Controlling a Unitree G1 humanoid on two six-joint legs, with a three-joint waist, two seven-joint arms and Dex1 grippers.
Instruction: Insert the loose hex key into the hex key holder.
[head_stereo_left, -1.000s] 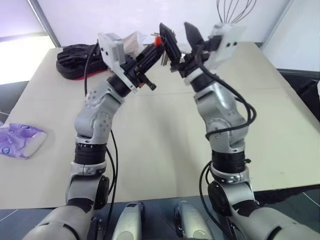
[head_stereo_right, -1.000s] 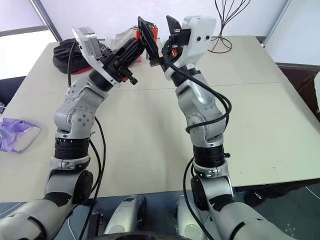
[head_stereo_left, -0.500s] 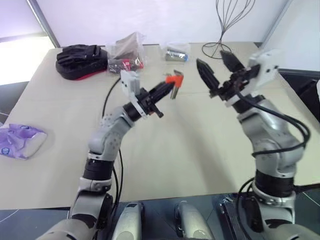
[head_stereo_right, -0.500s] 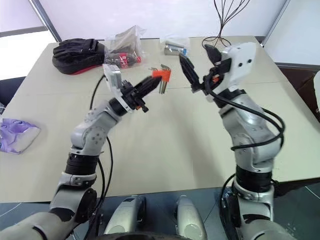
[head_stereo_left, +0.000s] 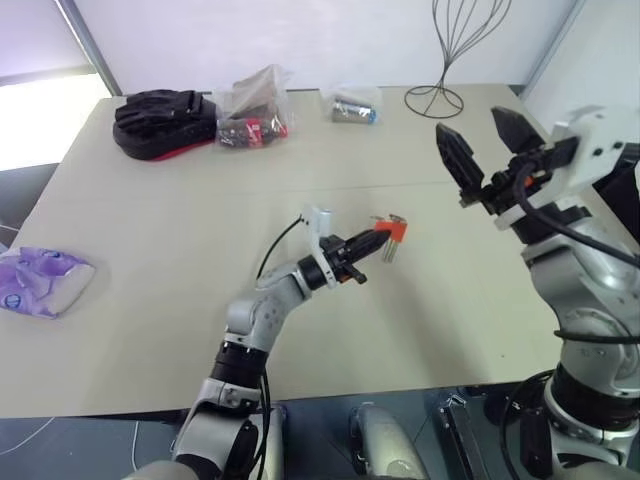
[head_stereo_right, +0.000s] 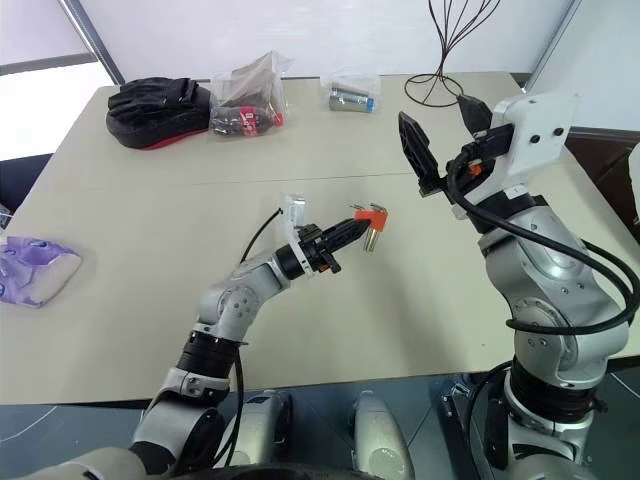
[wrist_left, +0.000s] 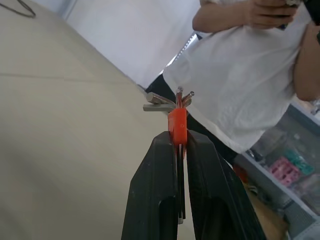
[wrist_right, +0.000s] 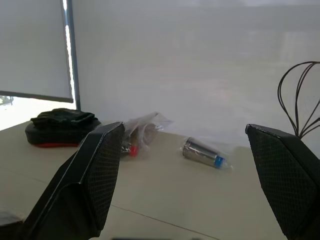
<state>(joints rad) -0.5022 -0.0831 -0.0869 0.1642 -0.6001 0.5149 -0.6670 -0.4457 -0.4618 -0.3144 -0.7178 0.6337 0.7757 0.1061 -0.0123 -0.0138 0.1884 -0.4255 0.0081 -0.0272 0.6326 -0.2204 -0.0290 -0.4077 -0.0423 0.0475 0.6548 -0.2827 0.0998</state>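
The hex key holder (head_stereo_left: 397, 230) is a small orange-red block with short grey keys sticking out of it. My left gripper (head_stereo_left: 378, 238) is shut on it and holds it low over the middle of the table (head_stereo_left: 150, 300). In the left wrist view both fingers (wrist_left: 207, 165) pinch the block (wrist_left: 177, 125), and the keys fan out past its far end. I cannot single out the loose hex key among those grey keys. My right gripper (head_stereo_left: 485, 135) is raised at the right, open and holding nothing, well apart from the holder.
Along the far edge lie a black pad (head_stereo_left: 160, 118), a clear plastic packet (head_stereo_left: 250, 118) and a small metal cylinder (head_stereo_left: 352, 108), beside a wire stand (head_stereo_left: 440, 95). A purple bag (head_stereo_left: 40, 282) rests at the left edge. A person in a white shirt (wrist_left: 240, 75) stands beyond the table.
My left gripper has come down closer to the table, still holding the holder. The right gripper has swung away to the right and stayed open.
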